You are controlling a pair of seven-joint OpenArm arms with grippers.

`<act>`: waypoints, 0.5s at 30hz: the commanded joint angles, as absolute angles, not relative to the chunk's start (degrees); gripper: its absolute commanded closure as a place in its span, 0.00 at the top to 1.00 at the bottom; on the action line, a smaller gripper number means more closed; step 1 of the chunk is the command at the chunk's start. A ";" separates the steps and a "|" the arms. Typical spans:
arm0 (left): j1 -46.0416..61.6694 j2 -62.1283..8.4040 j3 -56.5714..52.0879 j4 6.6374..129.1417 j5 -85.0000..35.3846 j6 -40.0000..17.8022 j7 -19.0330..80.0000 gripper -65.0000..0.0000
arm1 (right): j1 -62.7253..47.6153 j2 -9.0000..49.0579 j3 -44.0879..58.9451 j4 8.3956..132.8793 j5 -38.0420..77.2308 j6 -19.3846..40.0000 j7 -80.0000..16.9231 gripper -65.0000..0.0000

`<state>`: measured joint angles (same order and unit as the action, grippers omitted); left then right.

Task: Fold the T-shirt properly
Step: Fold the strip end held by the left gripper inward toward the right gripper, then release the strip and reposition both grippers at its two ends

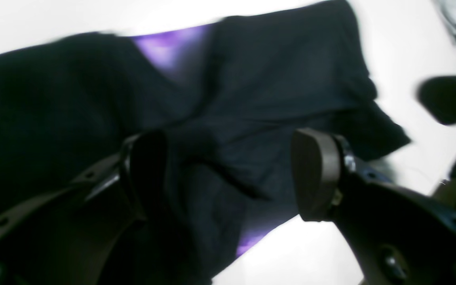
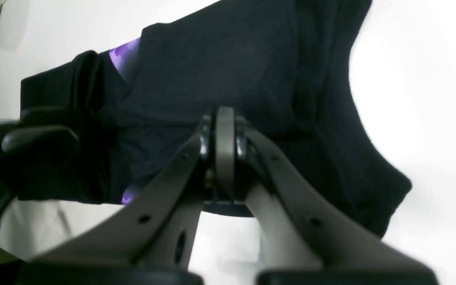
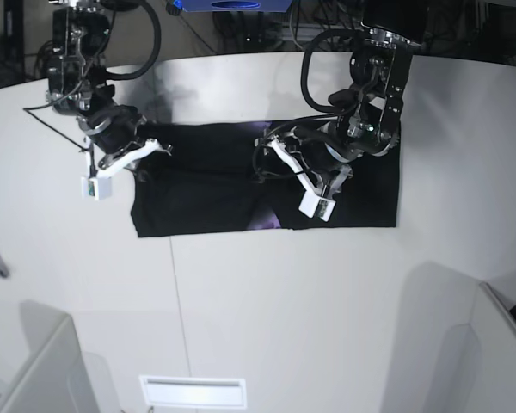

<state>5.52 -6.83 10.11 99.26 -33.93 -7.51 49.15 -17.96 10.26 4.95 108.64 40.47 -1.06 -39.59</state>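
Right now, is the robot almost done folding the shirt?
Not yet, about partway. Done: the T-shirt lies on the white table as a long black band, its sides apparently folded in, with only slivers of purple print showing. In hand: the right gripper has its jaws shut at the cloth's edge, while the left gripper hangs open over the middle. Left: probably folding the band's ends together into a small, neat packet.
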 commanded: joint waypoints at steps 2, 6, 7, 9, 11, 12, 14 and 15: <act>4.97 -7.69 9.36 100.70 -34.15 -7.52 48.31 0.72 | -17.45 10.68 5.41 109.67 41.27 -0.75 -38.46 0.00; 6.55 -8.92 0.57 100.88 -34.15 -7.52 48.31 0.42 | -15.43 10.68 5.41 108.88 41.27 -0.75 -38.90 0.08; 7.34 -9.54 -2.42 100.88 -34.15 -7.52 48.31 0.29 | -14.90 10.68 5.32 108.09 41.36 -0.75 -38.90 0.23; 8.48 -10.42 -7.78 100.79 -34.15 -7.60 48.31 0.02 | -13.93 10.68 5.32 105.63 43.65 -0.75 -39.34 0.54; 9.27 -12.09 -12.18 100.62 -34.15 -7.78 48.31 0.00 | -12.09 11.47 5.41 102.02 48.57 -0.75 -40.40 0.78; 9.98 -12.88 -14.02 100.79 -34.15 -7.78 48.31 0.00 | -11.38 12.26 5.41 100.09 51.21 -0.75 -40.40 0.85; 11.21 -14.20 -17.27 100.62 -33.71 -7.78 48.22 0.00 | -10.33 14.02 5.41 95.87 56.22 -0.66 -39.87 0.88; 11.91 -15.34 -19.21 100.53 -33.63 -7.78 48.13 0.00 | -9.36 14.73 5.41 93.67 58.59 -0.66 -39.16 0.86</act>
<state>12.29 -14.37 -18.63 99.66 -33.10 -7.55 49.28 -10.17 14.28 4.95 92.64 58.22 -0.97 -40.07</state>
